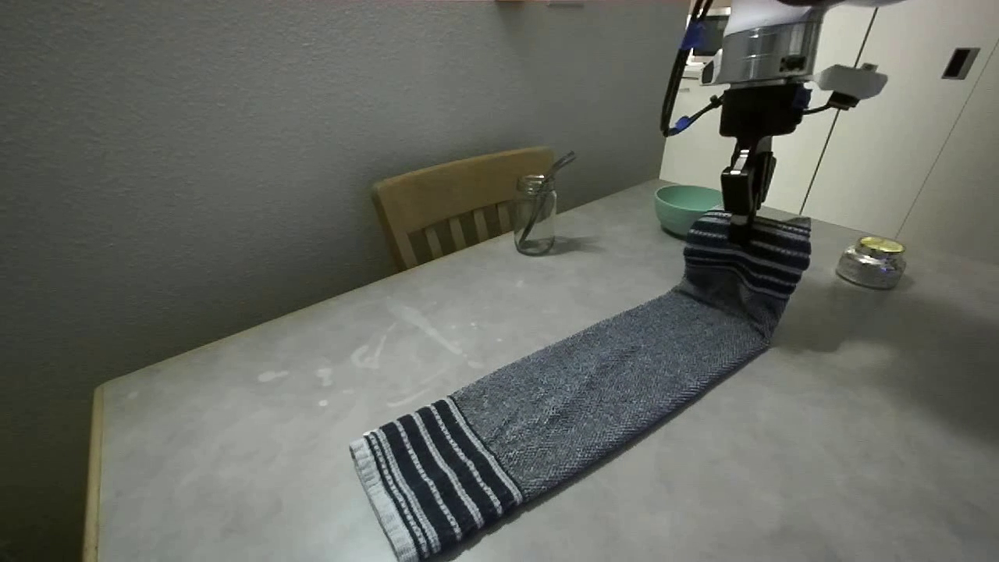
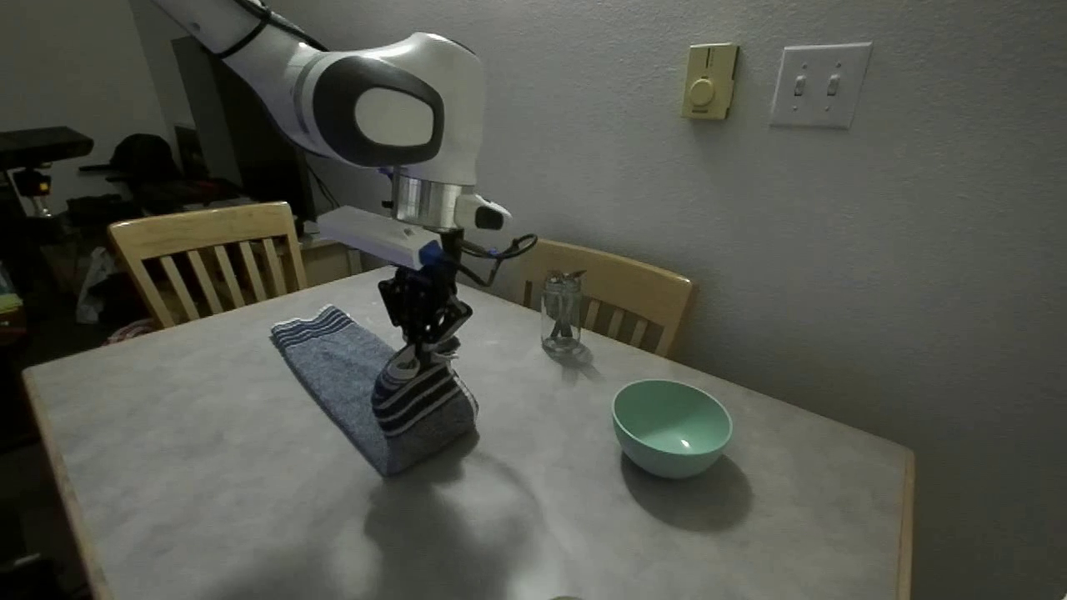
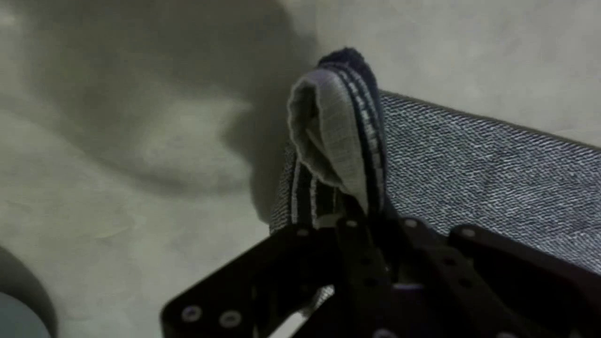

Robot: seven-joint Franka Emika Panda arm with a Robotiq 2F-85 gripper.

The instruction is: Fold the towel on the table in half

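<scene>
Hanging from pincer (image 1: 741, 227): towel end (image 1: 751, 264)

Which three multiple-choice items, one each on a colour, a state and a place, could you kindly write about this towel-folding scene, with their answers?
1. What colour is the bowl?
A) red
B) mint green
C) white

2. At the hand, how is the end of the striped towel?
A) raised above the table
B) lying flat
C) hanging off the edge

3. Where does the tall glass jar stand?
A) inside the bowl
B) on the towel
C) by the table edge, near a wooden chair

Right letters:
1 B: both exterior views show its mint-green sides.
2 A: the wrist view shows it pinched, and both exterior views show it raised.
3 C: in both exterior views it stands on the table before the chair's back.
</scene>
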